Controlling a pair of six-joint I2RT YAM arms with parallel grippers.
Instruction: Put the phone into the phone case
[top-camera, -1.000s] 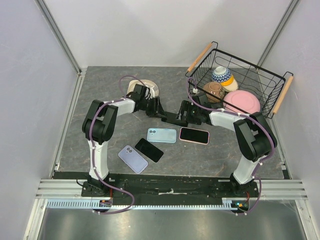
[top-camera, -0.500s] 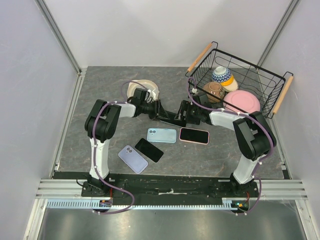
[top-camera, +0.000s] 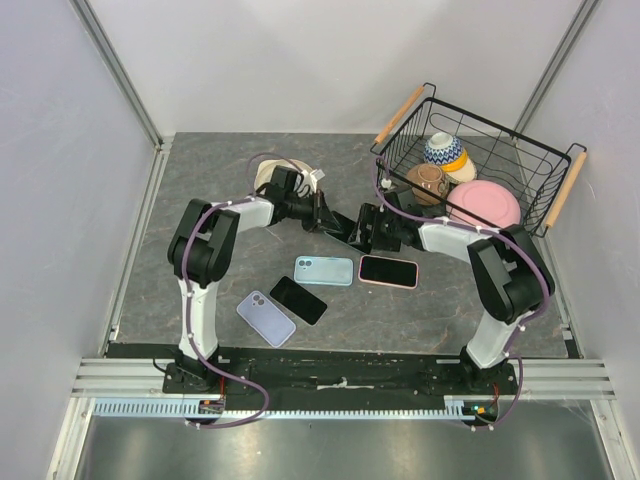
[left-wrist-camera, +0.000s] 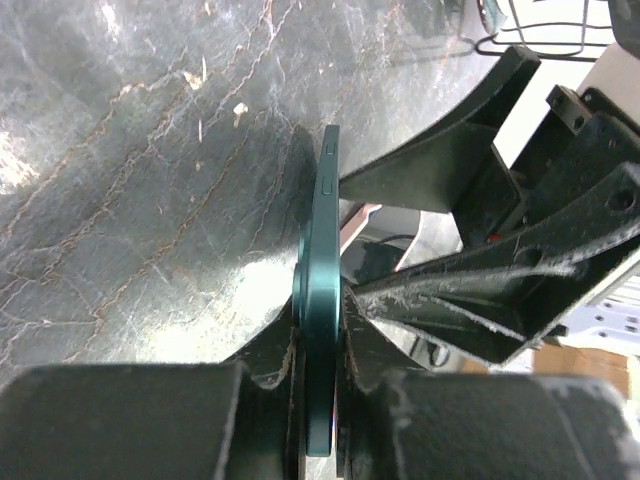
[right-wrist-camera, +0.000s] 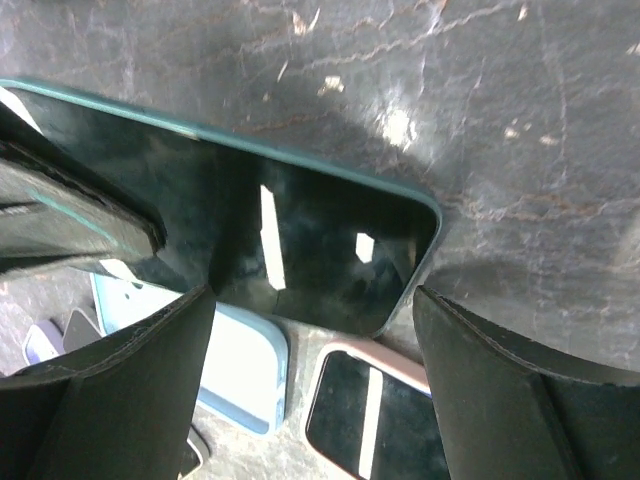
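The left gripper (left-wrist-camera: 321, 335) is clamped tight on one end of a dark teal phone (left-wrist-camera: 322, 230), one finger on its face and one on its back, holding it tilted. I can't tell whether the far end rests on the table (top-camera: 200, 190). The right gripper (right-wrist-camera: 310, 295) faces it with its jaws wide apart, both fingers on the screen side of the phone's free end. Neither pad seems to press on it.

The phone sits just beyond the light blue case (top-camera: 324, 270), on the side away from the arm bases, and it isn't touching the case. A pink-rimmed phone (top-camera: 388, 271) lies just right of the case. A black phone (top-camera: 298, 300) and a lavender one (top-camera: 266, 318) lie to its near left. The wire basket (top-camera: 545, 155) of bowls stands well beyond the case, to the right.

By my reckoning the job is at a late stage: the phone is gripped and is already in a teal case. At most, pressing it home is left to do
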